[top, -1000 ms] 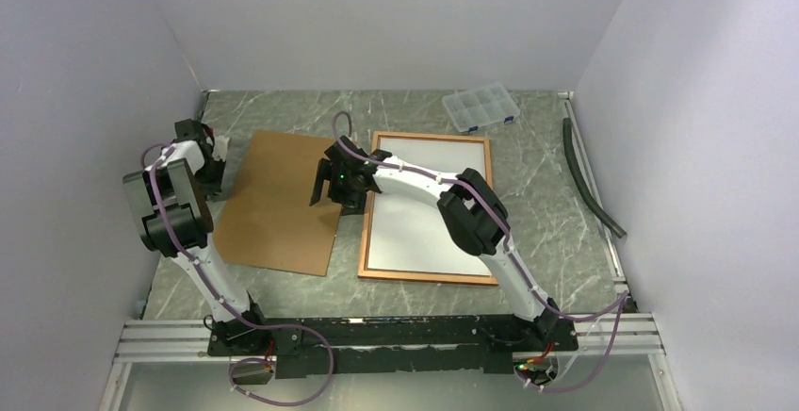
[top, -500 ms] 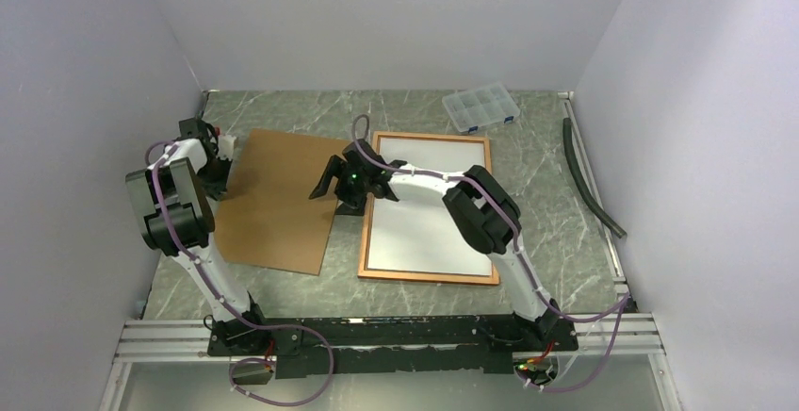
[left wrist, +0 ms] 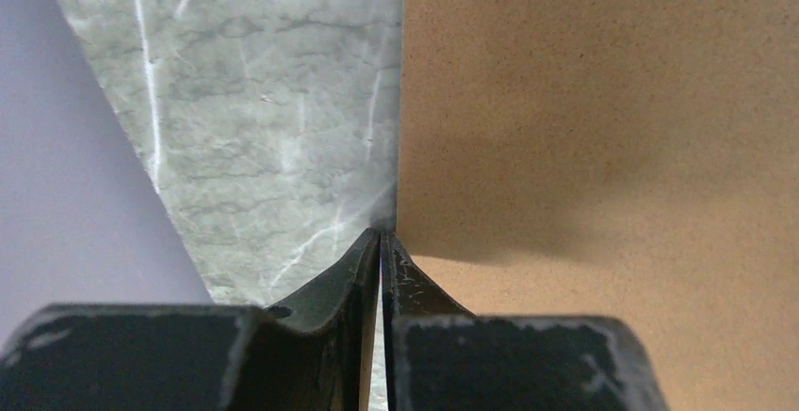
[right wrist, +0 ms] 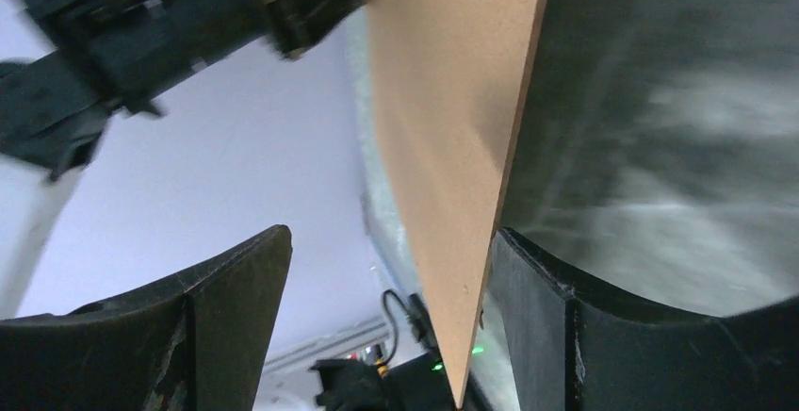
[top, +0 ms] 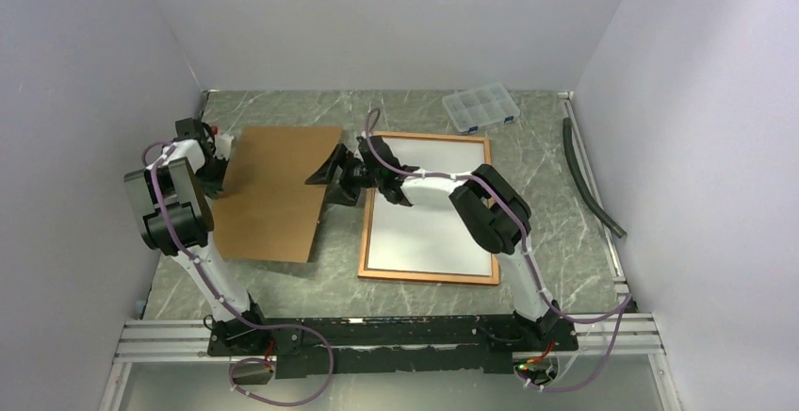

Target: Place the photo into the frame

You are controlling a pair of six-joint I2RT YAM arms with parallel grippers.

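Compared with one second earlier, the backing board [top: 273,194] sits squarer to the table [top: 556,213]. Its near right corner has swung left, away from the frame [top: 429,278]. The right gripper [top: 328,181] has shifted toward the far wall, following the board's right edge.

Nearest the arm bases, the frame lies flat on the right half of the table. The photo [top: 429,232] lies inside the reddish-brown border, white side up; the printed side is not visible. The right arm crosses above the frame's far left corner.

Left of the frame lies the backing board, apart from it, with a strip of marble between them. The right gripper [right wrist: 391,234] straddles the board's right edge with its fingers spread. In the right wrist view, one finger [right wrist: 537,307] sits just beside the edge and the other [right wrist: 236,307] stands clear of the board face.

The left gripper [top: 226,158] is at the board's left edge. In the left wrist view, the left gripper [left wrist: 380,238] has its fingers pressed together to a thin slit, beside that edge.

Farthest out, a clear compartment box [top: 481,107] rests near the far wall, beyond the frame's far right corner. A black hose [top: 589,180] lies along the right side of the table.
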